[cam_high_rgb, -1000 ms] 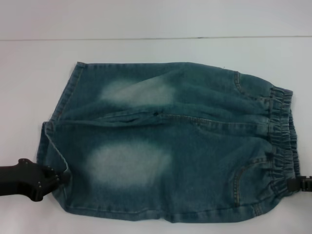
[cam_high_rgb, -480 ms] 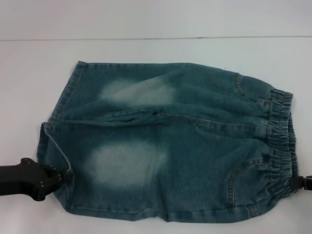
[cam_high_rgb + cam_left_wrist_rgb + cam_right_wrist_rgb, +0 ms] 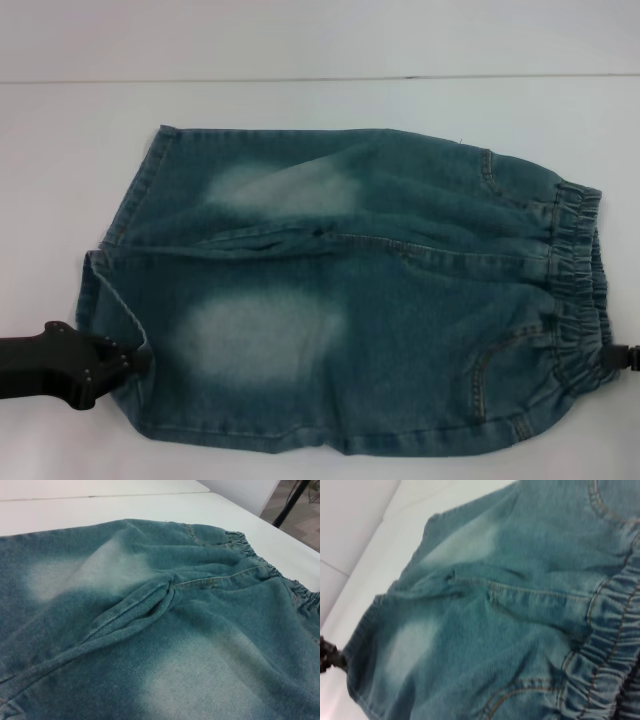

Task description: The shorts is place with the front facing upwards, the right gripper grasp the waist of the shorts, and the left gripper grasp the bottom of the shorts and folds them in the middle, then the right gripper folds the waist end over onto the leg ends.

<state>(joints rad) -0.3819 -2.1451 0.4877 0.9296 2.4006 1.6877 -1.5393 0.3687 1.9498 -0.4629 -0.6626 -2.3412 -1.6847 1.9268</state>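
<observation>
While L gripper (image 3: 128, 362) was at shorts (image 3: 350, 290) hem, R gripper (image 3: 618, 357) at waistband; both closed, most likely on denim, weak bite could drop denim mid-fold.

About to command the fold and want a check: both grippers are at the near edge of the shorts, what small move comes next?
Probably lift both together: the left gripper is at the near leg hem of the shorts, the right gripper at the waistband, and the denim lies unfolded, with a raised ridge between the legs.

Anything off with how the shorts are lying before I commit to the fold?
One thing: the shorts aren't flat. A raised ridge of denim runs along the inner seam between the legs toward the crotch. The left pincer is at the near leg hem, the right pincer at the waistband.
</observation>
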